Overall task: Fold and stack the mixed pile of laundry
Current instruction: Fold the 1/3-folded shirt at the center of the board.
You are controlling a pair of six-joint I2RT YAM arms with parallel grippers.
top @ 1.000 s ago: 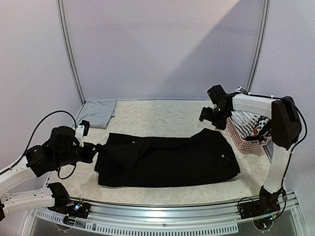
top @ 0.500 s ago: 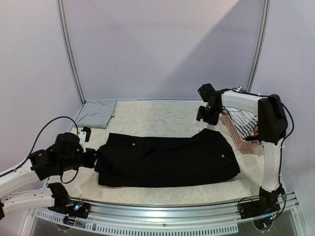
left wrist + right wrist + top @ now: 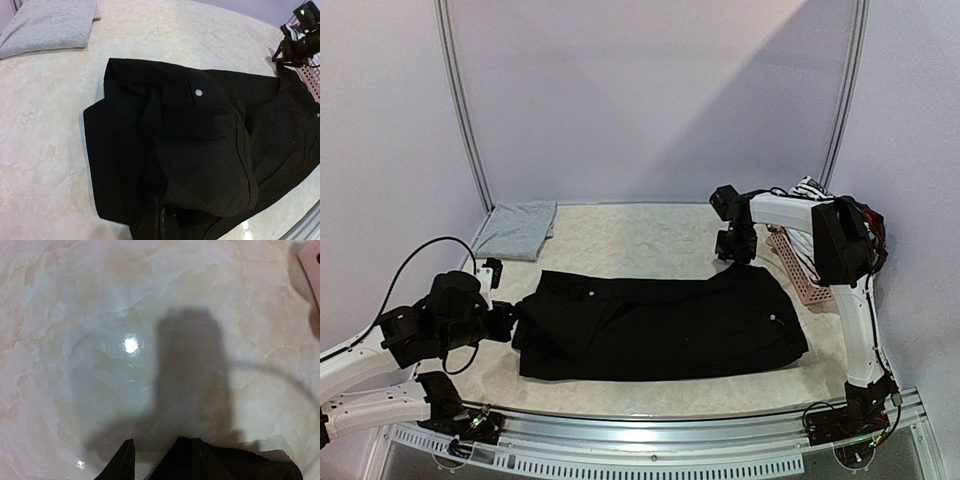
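On the table, centre, the black trousers lie lengthwise left to right, taking up most of the middle. They are folded over and mostly flat. The right end is smooth, the left end doubled up and rumpled. The cloth is plain black and matte. One small pale button shows on a pocket flap near the left end, with a seam line running under it. In the left wrist view a hump of cloth rises toward the camera.

The left gripper is raised at the trousers' left edge and touches it. It is closed tight on the black cloth. Its fingertips show dimly at the bottom edge of the wrist view, against the black cloth.

The right gripper points down at the far right corner of the trousers, just beside the pink basket. Its fingers stand partly apart, with bare table showing in the gap and the black cloth's corner between them. The right-hand finger merges with black cloth at the frame's bottom edge; cannot tell if it touches.

A grey garment sits folded flat at the far left corner, well apart from the trousers.
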